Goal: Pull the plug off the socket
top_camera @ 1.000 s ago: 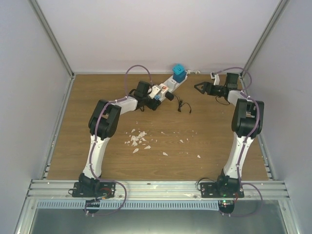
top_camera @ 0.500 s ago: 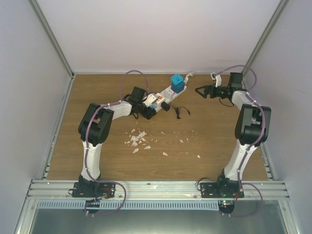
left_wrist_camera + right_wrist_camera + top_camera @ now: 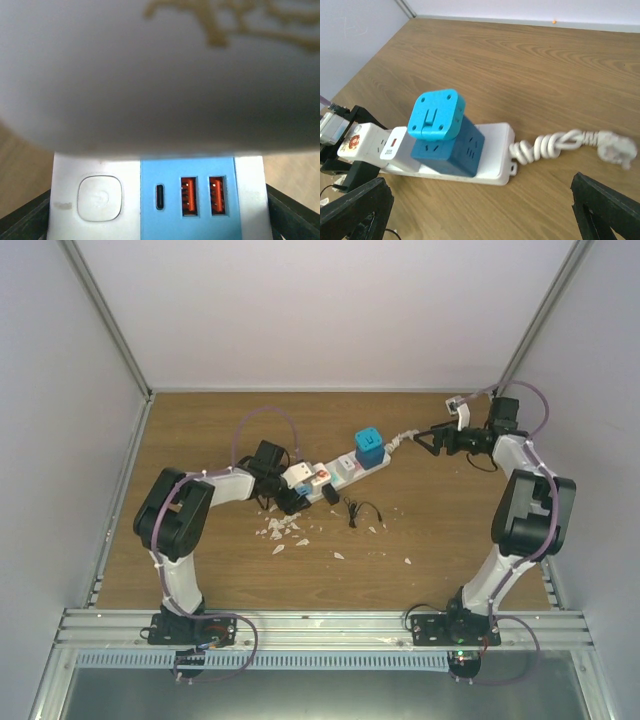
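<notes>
The socket, a long white power strip (image 3: pixel 345 468), lies diagonally on the wooden table. A dark blue cube adapter (image 3: pixel 368 450) with a light blue plug (image 3: pixel 436 114) on top is plugged into it, and two white plugs (image 3: pixel 395 145) sit beside the cube. My left gripper (image 3: pixel 287 492) is shut on the strip's near-left end. In the left wrist view its black fingers (image 3: pixel 25 220) flank the end with the button and USB ports (image 3: pixel 197 196), and a blurred white plug (image 3: pixel 160 75) fills the top. My right gripper (image 3: pixel 425 440) is open and empty beside the coiled cord (image 3: pixel 403 439).
A small black plug with a thin cable (image 3: pixel 355 510) lies just in front of the strip. Several white scraps (image 3: pixel 285 525) are scattered on the table (image 3: pixel 450 530) nearer the arms. White walls enclose the table on the left, back and right.
My left gripper has dragged the strip toward the near left, with the blue adapter riding along. The black cable shifted too. My right gripper has followed the cord, staying open.
</notes>
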Robot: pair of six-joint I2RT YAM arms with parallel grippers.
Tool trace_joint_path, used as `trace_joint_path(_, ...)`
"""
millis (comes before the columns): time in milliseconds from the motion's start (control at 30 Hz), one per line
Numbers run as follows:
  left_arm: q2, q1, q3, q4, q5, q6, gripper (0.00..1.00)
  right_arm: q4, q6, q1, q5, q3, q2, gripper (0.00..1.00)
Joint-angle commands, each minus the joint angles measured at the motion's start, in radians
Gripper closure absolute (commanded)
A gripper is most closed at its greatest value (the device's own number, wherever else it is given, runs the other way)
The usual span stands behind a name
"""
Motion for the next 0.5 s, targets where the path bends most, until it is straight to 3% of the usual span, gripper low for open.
trace_joint_path(0,-0.068,-0.014,-0.104,-0.099,0.116,0.107,0.48,-0.089,-0.12,-0.011,-0.02,-0.034,-0.085,0.02)
trace_joint_path(467,-0.203,-0.015,-0.3,-0.174,0.129,0.349,0.49,-0.209,-0.35,-0.008,-0.029,-0.225,-0.329,0.0)
